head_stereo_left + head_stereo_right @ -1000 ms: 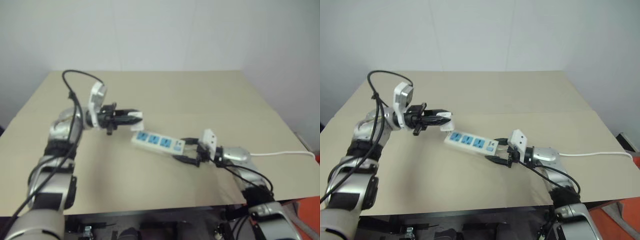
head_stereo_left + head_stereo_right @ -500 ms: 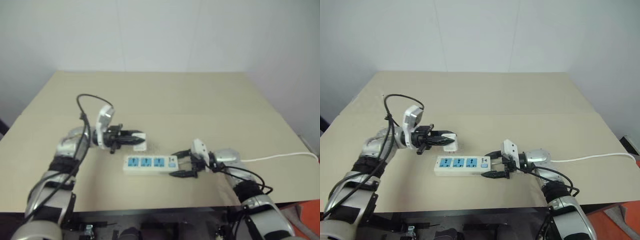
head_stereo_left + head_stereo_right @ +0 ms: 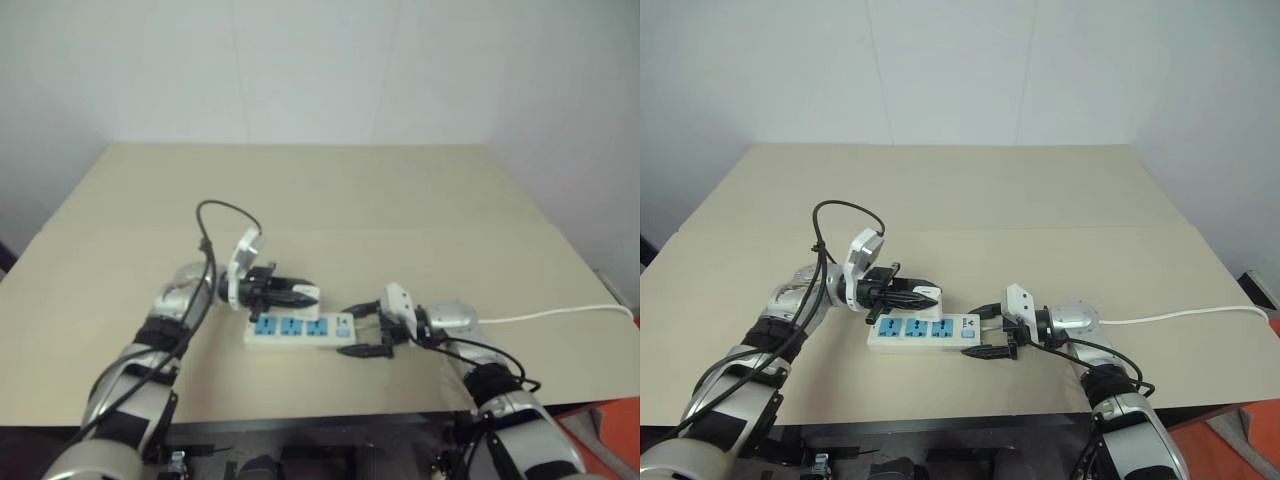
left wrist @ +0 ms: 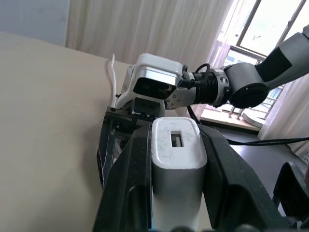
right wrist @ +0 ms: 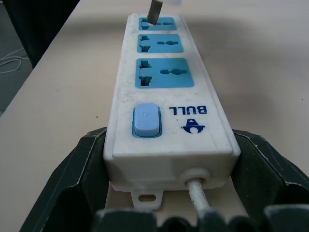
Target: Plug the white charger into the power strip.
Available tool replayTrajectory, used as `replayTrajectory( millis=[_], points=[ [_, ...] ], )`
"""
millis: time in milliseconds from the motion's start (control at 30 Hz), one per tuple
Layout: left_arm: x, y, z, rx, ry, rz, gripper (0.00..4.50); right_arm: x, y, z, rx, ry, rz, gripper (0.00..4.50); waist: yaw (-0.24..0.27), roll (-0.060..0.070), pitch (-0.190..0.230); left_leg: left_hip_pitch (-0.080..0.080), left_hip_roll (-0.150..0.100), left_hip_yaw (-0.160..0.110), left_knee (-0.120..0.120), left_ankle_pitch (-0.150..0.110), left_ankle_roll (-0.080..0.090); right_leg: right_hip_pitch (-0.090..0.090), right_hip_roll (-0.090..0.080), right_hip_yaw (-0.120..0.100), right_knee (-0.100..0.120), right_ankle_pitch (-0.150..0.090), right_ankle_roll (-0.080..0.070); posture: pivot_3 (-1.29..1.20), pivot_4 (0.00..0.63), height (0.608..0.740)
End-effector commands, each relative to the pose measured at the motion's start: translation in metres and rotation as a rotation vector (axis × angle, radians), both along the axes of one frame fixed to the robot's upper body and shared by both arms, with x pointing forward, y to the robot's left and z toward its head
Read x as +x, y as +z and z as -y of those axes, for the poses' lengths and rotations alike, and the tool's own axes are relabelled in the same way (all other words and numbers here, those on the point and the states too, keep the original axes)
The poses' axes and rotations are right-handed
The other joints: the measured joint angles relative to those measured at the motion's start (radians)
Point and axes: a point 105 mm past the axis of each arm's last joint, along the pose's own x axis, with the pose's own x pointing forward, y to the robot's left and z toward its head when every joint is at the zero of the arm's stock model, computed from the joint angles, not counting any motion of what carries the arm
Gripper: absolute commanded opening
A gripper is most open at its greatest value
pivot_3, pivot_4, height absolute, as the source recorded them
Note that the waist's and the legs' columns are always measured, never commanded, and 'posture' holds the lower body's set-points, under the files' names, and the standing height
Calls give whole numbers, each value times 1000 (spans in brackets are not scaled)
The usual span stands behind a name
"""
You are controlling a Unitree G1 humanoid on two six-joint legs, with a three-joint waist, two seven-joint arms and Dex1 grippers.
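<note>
The power strip lies flat on the tan table, its three blue sockets facing up. My right gripper is shut on its cord end, one black finger against each long side. The white charger sits between my left gripper's fingers, which are shut on it. It hangs over the strip's middle. In the right wrist view a metal prong hangs in the air above the strip; it has not gone into a socket.
The strip's thin white cord runs right across the table and off its right edge. The strip lies close to the table's front edge. My left arm's black cable loops above the wrist.
My left gripper has carried the charger down and to the right, from beyond the strip to over its middle. The right gripper keeps its hold on the strip.
</note>
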Motion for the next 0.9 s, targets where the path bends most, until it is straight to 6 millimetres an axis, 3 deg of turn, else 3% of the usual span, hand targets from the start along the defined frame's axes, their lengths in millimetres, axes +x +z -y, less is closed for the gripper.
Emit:
replayTrajectory(
  millis=[33,267,900],
  points=[
    [-2,1,10,12,-41,32,1023,0,-11,-1,-48,-6,-21,3397,0,0,0,0,0,0,0,0,0,0,0,0,0,0,0,0,150,740],
    [-4,-22,18,100,-54,23,1023,2,-13,-3,-50,-21,-15,3397,-4,0,0,2,1,0,0,0,0,1,2,1,0,1,-1,0,150,740],
    [5,-27,7,131,9,17,1023,3,-19,0,-69,-42,-19,3397,-4,0,-2,5,2,0,0,0,0,3,3,2,1,1,-2,0,150,740]
  ],
)
